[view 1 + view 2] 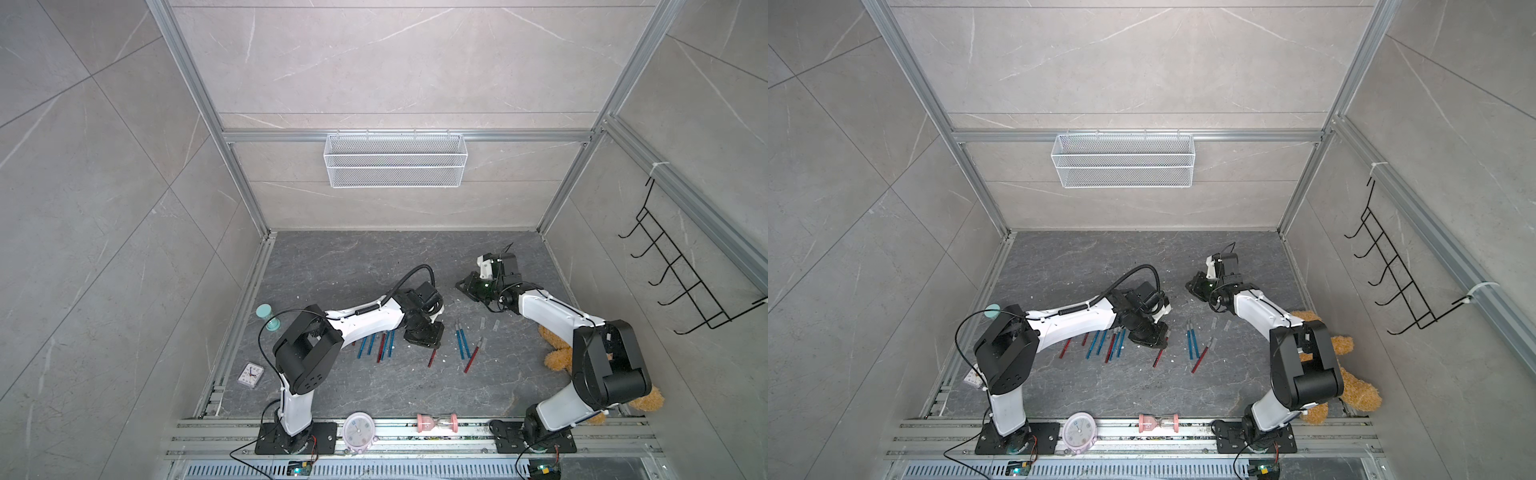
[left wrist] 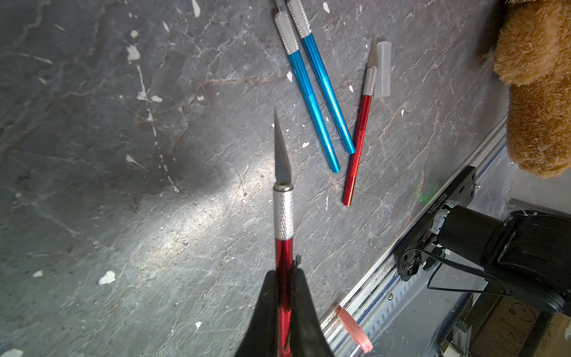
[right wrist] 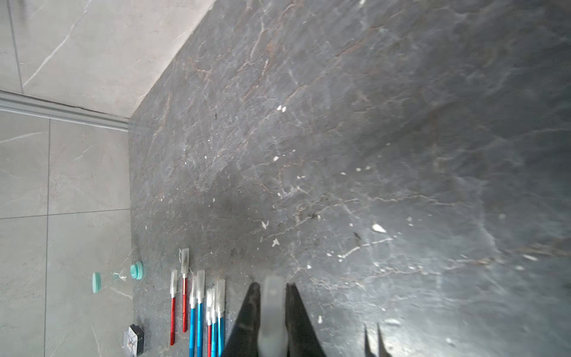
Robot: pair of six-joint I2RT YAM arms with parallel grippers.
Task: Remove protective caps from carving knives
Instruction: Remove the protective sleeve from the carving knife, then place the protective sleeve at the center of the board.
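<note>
Red-handled carving knife (image 2: 283,222), knurled silver collar, bare pointed blade, is clamped in the left gripper (image 2: 285,274) above the grey stone-look tabletop (image 2: 123,185). A blurred, translucent protective cap (image 3: 272,306) is pinched by the right gripper (image 3: 272,286), shown only in the right wrist view. Capped knives (image 3: 199,306) are laid in a row on the tabletop.

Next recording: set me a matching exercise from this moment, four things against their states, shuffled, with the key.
Things
1. left gripper
2. right gripper
3. pink hourglass
4. row of knives by the left arm

States
A. shut on a translucent cap that is off its knife
B. lying on its side on the front rail
C. shut on a red knife with a bare blade
D. caps still on

Pairs: 1-C, 2-A, 3-B, 4-D
</note>
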